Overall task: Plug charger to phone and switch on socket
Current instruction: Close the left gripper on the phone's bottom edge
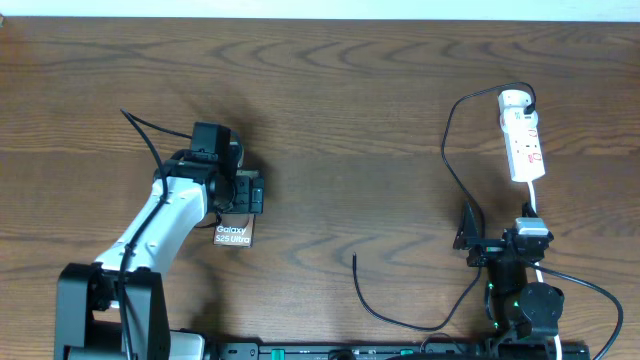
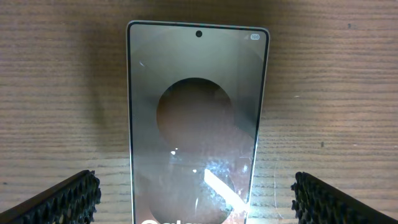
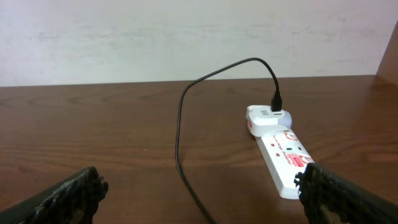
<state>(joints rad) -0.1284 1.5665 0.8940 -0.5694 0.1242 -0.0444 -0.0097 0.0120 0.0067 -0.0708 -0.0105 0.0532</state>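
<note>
left claw spread, flanking dark-grey flat phone on brown wooden table | right claw spread, facing white power-strip socket | thin black charger cable plugged at socket's far end, tip loose between arms

Soft, even light falls from above on my brown wood-grain table, the overhead view crisp edge to edge with only a faint shadow pooled around my left arm. Under my left wrist the flat dark-grey glass-faced phone mirrors a dark round blob and throws a white streak of glare low on its screen, while my black ribbed left fingertips blur at the bottom corners. From my right wrist the pale wall glows bright, the white elongated power strip reads sharp, and my right fingertips sit dark and out of focus.
</note>
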